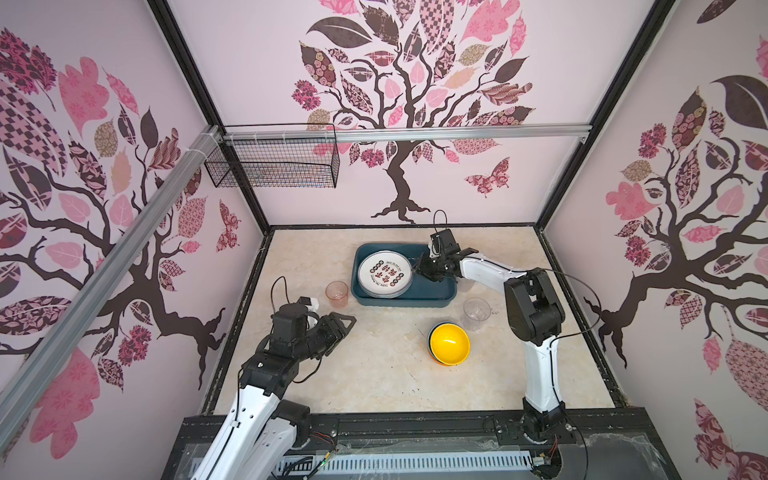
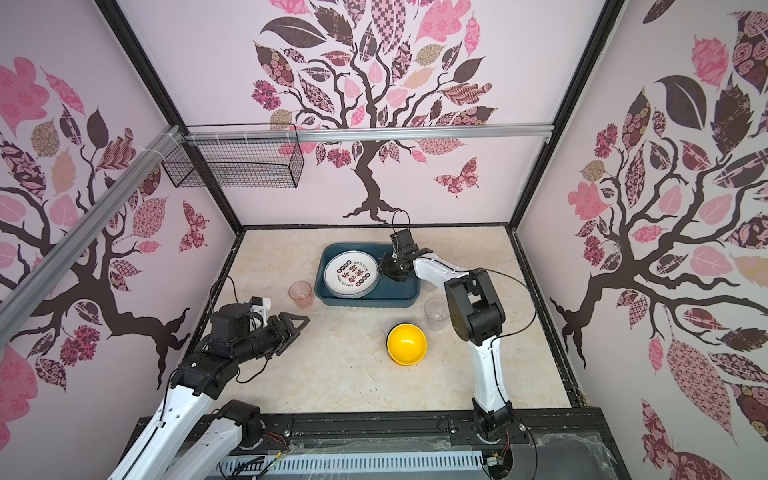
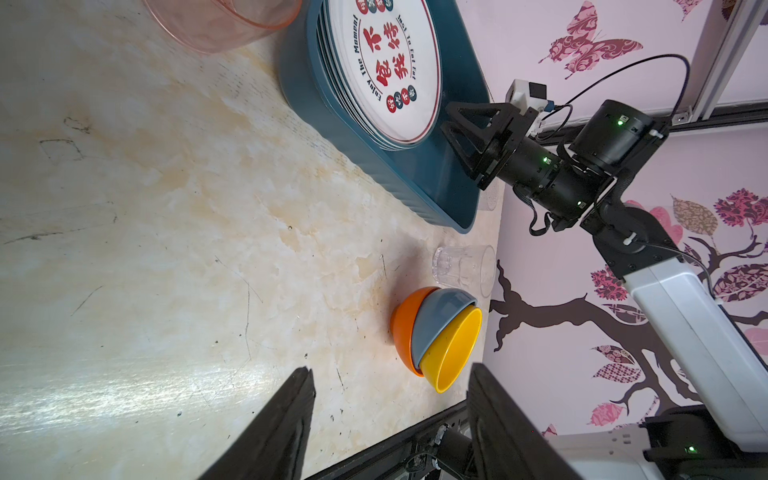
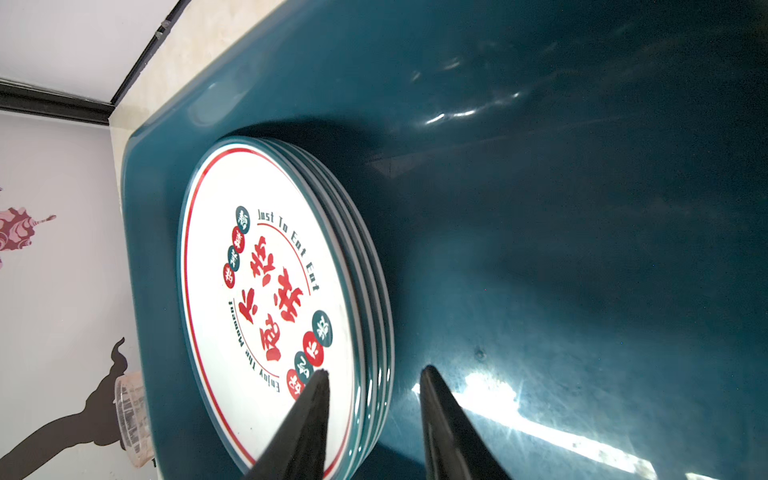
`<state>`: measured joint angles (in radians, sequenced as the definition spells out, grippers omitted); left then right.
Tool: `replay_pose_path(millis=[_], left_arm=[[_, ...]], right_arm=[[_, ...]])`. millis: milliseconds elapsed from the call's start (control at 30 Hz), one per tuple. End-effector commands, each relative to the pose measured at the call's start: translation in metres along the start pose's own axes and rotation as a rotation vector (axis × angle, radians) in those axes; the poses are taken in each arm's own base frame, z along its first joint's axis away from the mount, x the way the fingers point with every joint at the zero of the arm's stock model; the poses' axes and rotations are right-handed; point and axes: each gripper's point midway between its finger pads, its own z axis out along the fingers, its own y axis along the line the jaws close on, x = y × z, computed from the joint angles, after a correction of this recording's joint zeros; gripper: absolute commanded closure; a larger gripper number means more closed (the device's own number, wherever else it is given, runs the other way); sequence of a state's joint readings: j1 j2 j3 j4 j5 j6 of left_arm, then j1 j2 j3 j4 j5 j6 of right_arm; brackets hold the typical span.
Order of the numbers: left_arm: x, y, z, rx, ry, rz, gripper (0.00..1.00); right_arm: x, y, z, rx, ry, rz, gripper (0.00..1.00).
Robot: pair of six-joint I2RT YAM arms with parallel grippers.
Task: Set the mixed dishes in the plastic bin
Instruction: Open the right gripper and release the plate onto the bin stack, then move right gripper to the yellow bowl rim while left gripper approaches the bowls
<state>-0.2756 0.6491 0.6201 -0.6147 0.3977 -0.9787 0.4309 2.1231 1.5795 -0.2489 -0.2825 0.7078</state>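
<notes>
Right gripper (image 1: 419, 269): jaws released, astride the plates' (image 1: 384, 273) right rim inside the bin (image 1: 444, 299). Left gripper (image 1: 343, 326): open, empty, with the pink cup (image 1: 337, 294) just above it in both top views.

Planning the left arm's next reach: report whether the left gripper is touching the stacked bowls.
Apart. In both top views bare tabletop lies between the open left gripper and the stacked bowls.

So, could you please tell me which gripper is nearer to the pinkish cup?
Left. The left gripper hovers close by the pinkish cup; the right gripper is over the bin, at the plates' edge.
</notes>
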Motion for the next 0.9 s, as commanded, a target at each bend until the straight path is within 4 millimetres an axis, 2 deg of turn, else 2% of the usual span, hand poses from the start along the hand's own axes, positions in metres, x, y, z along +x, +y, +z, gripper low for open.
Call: replay_pose_path(millis=[0, 133, 433, 667, 867], left_arm=[[0.003, 0.004, 0.002, 0.001, 0.004, 0.01, 0.38], [0.006, 0.005, 0.004, -0.004, 0.031, 0.018, 0.37], [0.015, 0.0, 0.01, 0.001, 0.119, 0.055, 0.33], [0.023, -0.005, 0.014, 0.02, 0.192, 0.081, 0.31], [0.033, -0.014, 0.019, 0.033, 0.262, 0.129, 0.31]], right_arm=[[-0.005, 0.011, -0.019, 0.013, -0.017, -0.044, 0.6], [-0.005, 0.02, -0.047, 0.017, -0.052, -0.087, 0.6], [0.018, 0.024, -0.119, 0.036, -0.119, -0.174, 0.53], [0.045, 0.012, -0.182, 0.035, -0.175, -0.215, 0.5], [0.077, -0.013, -0.221, 0.065, -0.186, -0.227, 0.48]])
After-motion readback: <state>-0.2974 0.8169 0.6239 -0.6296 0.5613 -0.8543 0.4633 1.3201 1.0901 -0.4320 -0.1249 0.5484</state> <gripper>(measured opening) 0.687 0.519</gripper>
